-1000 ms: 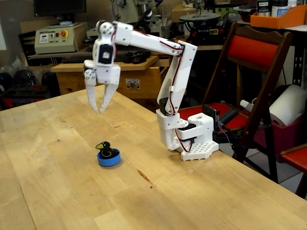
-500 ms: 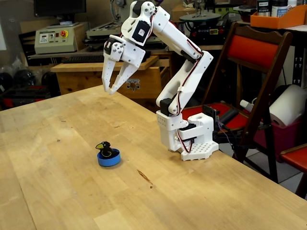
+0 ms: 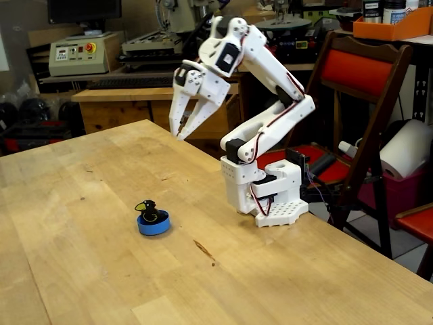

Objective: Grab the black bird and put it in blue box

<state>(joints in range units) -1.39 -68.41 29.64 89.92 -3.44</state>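
Note:
The black bird [image 3: 147,210], with a yellow beak pointing left, sits inside the blue box [image 3: 153,225], a small round cap on the wooden table [image 3: 81,271]. My gripper [image 3: 177,136] hangs in the air well above and behind them, over the table's far edge, pointing down. Its white fingers [image 3: 180,112] form a narrow V with the tips slightly apart. Nothing is between them.
The arm's white base [image 3: 267,196] is fixed at the table's right edge. A red folding chair [image 3: 358,88] stands behind it, with a paper roll [image 3: 406,149] to the right. A wooden bench [image 3: 135,108] and shop machines fill the background.
The arm has folded back and risen. The empty gripper swung from above the left of the table to the right, toward the base. Bird and blue box have not moved.

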